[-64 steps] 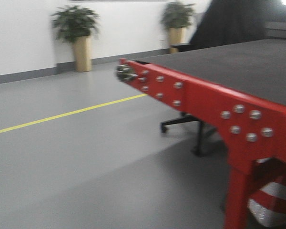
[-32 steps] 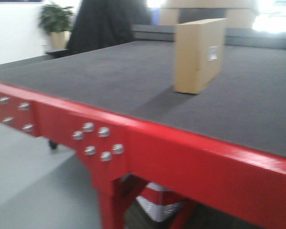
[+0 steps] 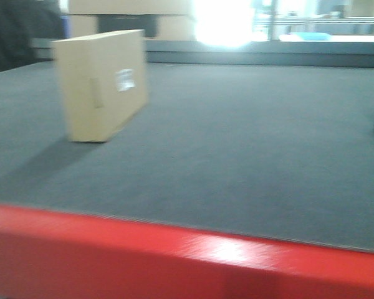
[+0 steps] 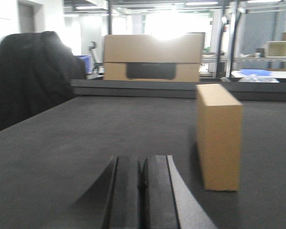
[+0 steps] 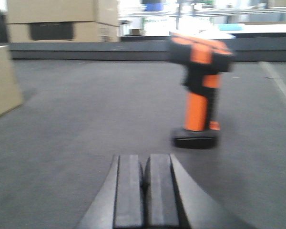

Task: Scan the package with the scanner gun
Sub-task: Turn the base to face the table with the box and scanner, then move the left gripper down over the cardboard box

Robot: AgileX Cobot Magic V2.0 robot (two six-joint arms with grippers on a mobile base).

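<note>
Scanner gun [image 5: 199, 90] stood upright on its flat base on the bench [image 3: 249, 162], leaving its handle free to grasp. It was just ahead of the right gripper [image 5: 145, 191], which was clenched and empty. Well apart, the package [image 3: 103, 84] stood on edge, its label side exposed, seemingly for scanning. The left gripper [image 4: 143, 191] was likewise clenched on nothing.

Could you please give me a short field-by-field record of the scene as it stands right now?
surface: table, dark grey top, red edge
package: upright, white label on its side, untouched
scanner gun: standing on its base, not held
left gripper: shut, empty, package ahead
right gripper: shut, empty, scanner gun ahead
background: stacked cardboard boxes
</note>
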